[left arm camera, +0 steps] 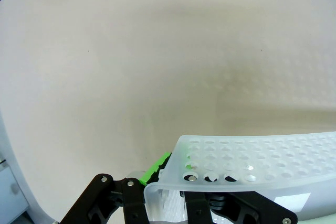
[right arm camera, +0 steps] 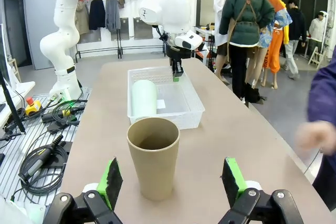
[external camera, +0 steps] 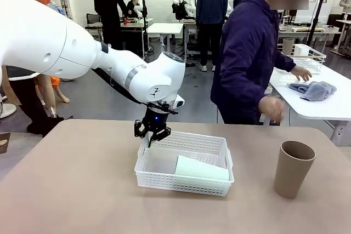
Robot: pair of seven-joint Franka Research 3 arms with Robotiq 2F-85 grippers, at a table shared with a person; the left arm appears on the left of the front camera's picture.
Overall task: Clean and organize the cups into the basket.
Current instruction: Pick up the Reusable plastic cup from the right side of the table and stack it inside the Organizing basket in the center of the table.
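The white lattice basket sits mid-table with the pale mint green cup lying on its side inside. My left gripper is shut on the basket's far-left rim; in the left wrist view the basket wall sits pinched in the gripper. The tan-brown cup stands upright on the table to the right of the basket. In the right wrist view, that brown cup stands just ahead of my open right gripper. Beyond it are the basket and mint cup.
A person in a dark jacket stands at the far side, one hand near the table's far edge. A side table at the right holds a white wire basket and a blue cloth. Bare tabletop lies left of the basket.
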